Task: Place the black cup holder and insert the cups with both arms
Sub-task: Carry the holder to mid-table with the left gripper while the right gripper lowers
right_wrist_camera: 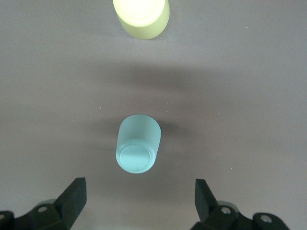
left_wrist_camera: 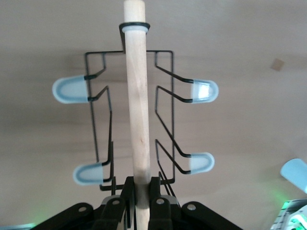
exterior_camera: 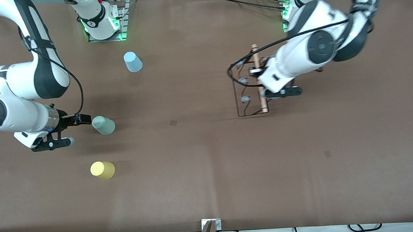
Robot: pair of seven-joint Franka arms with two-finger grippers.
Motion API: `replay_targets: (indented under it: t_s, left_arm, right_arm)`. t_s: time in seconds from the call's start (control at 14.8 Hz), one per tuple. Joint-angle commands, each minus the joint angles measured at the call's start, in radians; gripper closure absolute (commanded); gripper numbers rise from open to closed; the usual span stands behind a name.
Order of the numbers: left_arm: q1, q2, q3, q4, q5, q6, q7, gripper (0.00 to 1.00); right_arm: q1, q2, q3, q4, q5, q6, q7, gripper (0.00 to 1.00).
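Bare bench [exterior_camera: 210,160] surrounds the black cup holder [exterior_camera: 250,86], its wooden rod [left_wrist_camera: 138,110] pinched by the left claw [left_wrist_camera: 139,191]. Right claw [right_wrist_camera: 139,199] gapes wide, empty, beside the mint cup [right_wrist_camera: 137,143].

The front view looks steeply down on the black cup holder [exterior_camera: 250,86]; the left wrist view shares it, close above.

Bare tabletop [exterior_camera: 202,160] spans the middle. Mint cup [exterior_camera: 104,125], yellow cup [exterior_camera: 102,170] and blue cup [exterior_camera: 133,61] stand well apart toward the right arm's end; black cup holder [exterior_camera: 250,90] occupies the left arm's end.
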Motion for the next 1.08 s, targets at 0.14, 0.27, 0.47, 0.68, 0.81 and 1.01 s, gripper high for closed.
replay_targets:
  t_s: [0.14,0.27,0.47,0.68,0.81,1.01]
  left_arm:
    - [-0.143,0.089,0.002,0.037,0.008,0.109,-0.142,0.99]
    - [-0.18,0.101,0.002,0.036,0.008,0.158,-0.191,0.99]
    - [-0.219,0.112,0.003,0.037,0.03,0.204,-0.199,0.99]
    - [-0.246,0.116,0.003,0.037,0.032,0.244,-0.208,0.99]
    - [-0.254,0.129,0.003,0.036,0.044,0.272,-0.214,0.99]
    - [-0.275,0.145,0.006,0.034,0.046,0.305,-0.216,0.99]
  right_arm:
    - [0.021,0.038,-0.001,-0.003,-0.012,0.045,0.017,0.0]
    - [0.02,0.049,-0.001,-0.005,-0.012,0.059,0.033,0.0]
    - [0.02,0.064,-0.001,-0.013,-0.011,0.067,0.056,0.0]
    - [0.037,0.089,-0.001,-0.019,-0.009,0.07,0.097,0.0]
    - [0.037,0.1,-0.001,-0.02,-0.009,0.076,0.141,0.0]
    - [0.04,0.101,-0.001,-0.043,-0.011,0.077,0.194,0.0]
